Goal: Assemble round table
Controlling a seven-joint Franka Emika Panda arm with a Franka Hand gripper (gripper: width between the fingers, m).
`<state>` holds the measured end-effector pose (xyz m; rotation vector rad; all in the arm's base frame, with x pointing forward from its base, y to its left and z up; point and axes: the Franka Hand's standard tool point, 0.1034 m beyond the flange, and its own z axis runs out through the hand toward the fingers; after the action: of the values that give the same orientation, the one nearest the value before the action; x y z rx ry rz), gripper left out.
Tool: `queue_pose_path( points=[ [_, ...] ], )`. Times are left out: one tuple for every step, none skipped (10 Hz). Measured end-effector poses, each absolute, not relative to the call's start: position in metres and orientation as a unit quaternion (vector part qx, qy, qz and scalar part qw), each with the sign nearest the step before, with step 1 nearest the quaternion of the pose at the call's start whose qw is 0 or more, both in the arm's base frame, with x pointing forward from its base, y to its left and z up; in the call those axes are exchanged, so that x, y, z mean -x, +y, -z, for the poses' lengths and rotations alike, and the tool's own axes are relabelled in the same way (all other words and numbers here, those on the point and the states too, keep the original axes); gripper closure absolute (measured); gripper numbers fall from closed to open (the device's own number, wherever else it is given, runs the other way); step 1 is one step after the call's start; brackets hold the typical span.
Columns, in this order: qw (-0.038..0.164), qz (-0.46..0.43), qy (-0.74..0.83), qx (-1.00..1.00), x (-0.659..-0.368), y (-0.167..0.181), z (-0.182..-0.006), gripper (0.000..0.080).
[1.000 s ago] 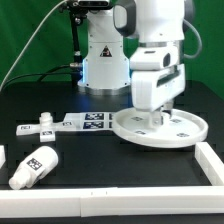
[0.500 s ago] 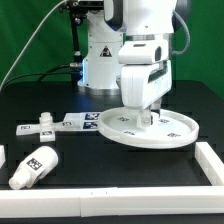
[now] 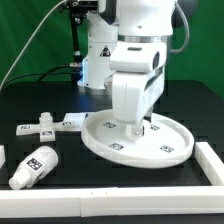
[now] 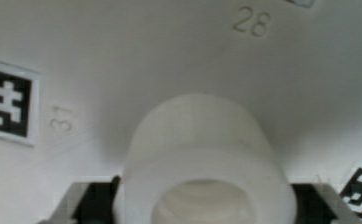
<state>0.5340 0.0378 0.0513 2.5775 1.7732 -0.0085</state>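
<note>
The round table's white disc [image 3: 158,150], with small black-white tags on its face, is held tilted above the middle of the black table. My gripper [image 3: 138,128] comes down on its centre and is shut on the raised hub. In the wrist view the hub [image 4: 199,140] fills the space between my gripper's [image 4: 199,203] dark fingers [image 4: 100,200], with the disc's face [image 4: 142,50] and its tags behind. The thick tagged post [image 3: 34,166] lies on its side at the exterior view's front left, apart from the disc.
The marker board [image 3: 62,123] lies at the exterior view's left, its right end covered by the disc, with a white cross-shaped part [image 3: 44,121] beside its left end. White border bars run along the right [image 3: 212,162] and front [image 3: 100,206]. The robot base [image 3: 95,62] stands behind.
My gripper has carried the disc toward the exterior view's left and nearer the front, over the marker board's right end. The post has not moved.
</note>
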Motion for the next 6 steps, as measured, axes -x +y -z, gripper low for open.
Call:
queue_pose_path(
  points=[
    [0.005, 0.007, 0.574, -0.819, -0.5453, 0.0364, -0.0508, 0.0399],
    [0.005, 0.006, 0.573, -0.820, -0.5437, 0.0371, -0.0495, 0.0399],
    [0.004, 0.007, 0.573, -0.819, -0.5426, 0.0371, -0.0483, 0.0399],
    [0.004, 0.007, 0.573, -0.820, -0.5426, 0.0370, -0.0482, 0.0399],
    [0.004, 0.008, 0.573, -0.820, -0.5424, 0.0370, -0.0479, 0.0399],
    [0.002, 0.010, 0.573, -0.820, -0.5418, 0.0365, -0.0457, 0.0399]
  ],
)
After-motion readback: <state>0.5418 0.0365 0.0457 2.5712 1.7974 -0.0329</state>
